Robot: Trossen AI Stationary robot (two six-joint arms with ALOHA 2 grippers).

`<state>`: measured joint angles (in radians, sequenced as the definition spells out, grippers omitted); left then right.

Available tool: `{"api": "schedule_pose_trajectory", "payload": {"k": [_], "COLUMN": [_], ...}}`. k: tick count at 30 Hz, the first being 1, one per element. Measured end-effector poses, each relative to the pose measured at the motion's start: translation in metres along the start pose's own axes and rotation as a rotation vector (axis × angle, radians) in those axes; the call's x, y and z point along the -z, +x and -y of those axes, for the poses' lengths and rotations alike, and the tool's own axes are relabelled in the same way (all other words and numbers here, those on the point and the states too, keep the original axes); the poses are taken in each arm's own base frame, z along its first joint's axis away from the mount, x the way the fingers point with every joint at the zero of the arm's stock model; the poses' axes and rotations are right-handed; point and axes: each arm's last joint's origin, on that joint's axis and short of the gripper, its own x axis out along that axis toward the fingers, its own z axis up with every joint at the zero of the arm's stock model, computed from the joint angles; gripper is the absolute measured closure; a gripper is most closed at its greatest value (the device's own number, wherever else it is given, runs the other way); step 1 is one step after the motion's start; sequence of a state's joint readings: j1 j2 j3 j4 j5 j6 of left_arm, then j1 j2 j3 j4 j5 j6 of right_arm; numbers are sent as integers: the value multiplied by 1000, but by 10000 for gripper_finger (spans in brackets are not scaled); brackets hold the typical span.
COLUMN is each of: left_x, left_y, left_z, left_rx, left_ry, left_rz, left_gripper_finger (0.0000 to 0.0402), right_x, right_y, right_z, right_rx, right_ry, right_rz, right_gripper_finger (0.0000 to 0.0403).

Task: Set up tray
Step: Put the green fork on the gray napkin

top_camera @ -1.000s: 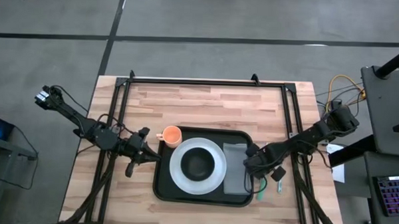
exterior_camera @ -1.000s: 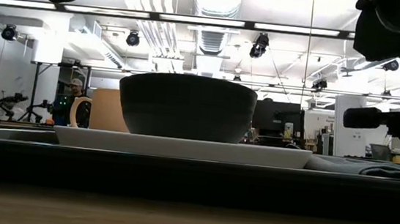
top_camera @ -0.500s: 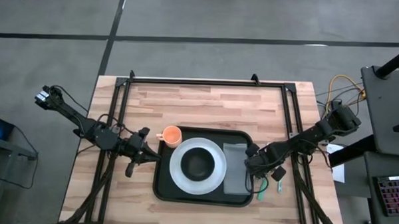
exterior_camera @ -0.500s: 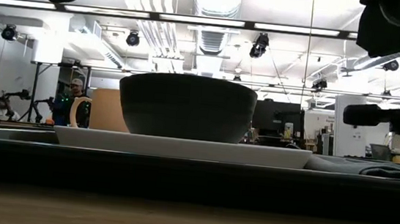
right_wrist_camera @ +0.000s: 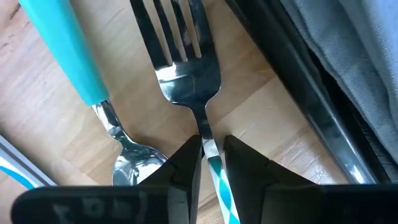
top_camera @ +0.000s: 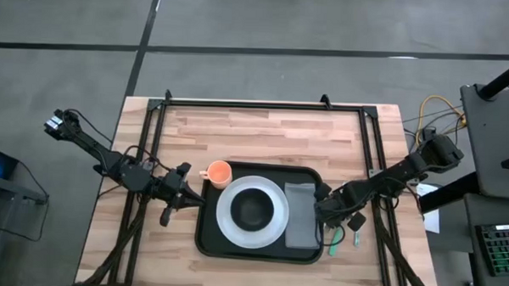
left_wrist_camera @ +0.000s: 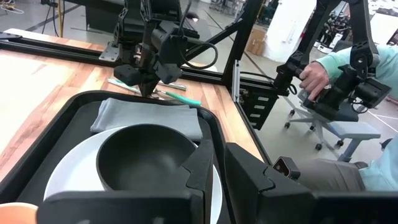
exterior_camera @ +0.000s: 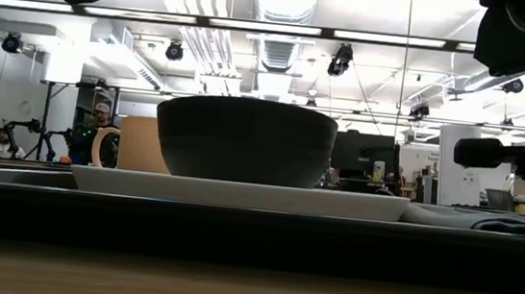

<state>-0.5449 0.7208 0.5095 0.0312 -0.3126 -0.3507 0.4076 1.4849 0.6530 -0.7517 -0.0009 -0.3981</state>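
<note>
The black tray [top_camera: 259,246] lies mid-table and carries a white plate [top_camera: 226,217] with a black bowl [top_camera: 252,209] and a folded grey napkin [top_camera: 299,214]. An orange cup [top_camera: 219,171] stands at the tray's far left corner. A teal-handled fork [right_wrist_camera: 186,68] and spoon [right_wrist_camera: 134,158] lie on the wood just right of the tray [right_wrist_camera: 298,106]. My right gripper [top_camera: 333,215] hangs over this cutlery, closing on the fork. My left gripper [top_camera: 182,192] waits shut by the tray's left edge. My right gripper straddles the fork with its two fingers [right_wrist_camera: 186,162] at the thin neck [right_wrist_camera: 205,138], where the metal meets the teal handle. The fingers come from above and stand across the fork. The fork lies flat, its tines [right_wrist_camera: 171,31] on the wood.
The spoon's bowl sits close beside the fork; another teal utensil [top_camera: 355,239] lies farther right. Black frame rails [top_camera: 380,198] run along both table sides. Bare wood [top_camera: 263,135] stretches behind the tray. A seated person [left_wrist_camera: 336,81] shows beyond the table.
My right gripper has closed slightly; the tray and its contents have kept still.
</note>
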Motion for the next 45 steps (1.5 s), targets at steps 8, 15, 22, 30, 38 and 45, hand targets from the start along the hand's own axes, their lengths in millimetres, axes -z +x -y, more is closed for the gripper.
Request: {"api": "schedule_pose_trajectory", "payload": {"k": [8,15,22,30,38,45], "left_x": [0,0,0,1,1,1], "left_y": [0,0,0,1,1,1], "left_z": [0,0,0,0,0,0], "left_rx": [0,0,0,-3,-3,-3], "left_ry": [0,0,1,3,3,-25], "left_rz": [1,0,0,-8,-9,-8], "left_gripper_finger": [378,378,378,378,378,378], "right_x": [-1,-1,8,6,-25,-46], "right_y": [-2,-8,-36,-74,-138,-182], "right_z": [1,2,3,5,29,43], "right_rx": [10,67,169,254,318,327], "right_ry": [38,50,107,266,817,1273], "right_rz": [-6,-1,-53,45,221,393], "right_gripper_finger": [387,390,391,392,392,392]}}
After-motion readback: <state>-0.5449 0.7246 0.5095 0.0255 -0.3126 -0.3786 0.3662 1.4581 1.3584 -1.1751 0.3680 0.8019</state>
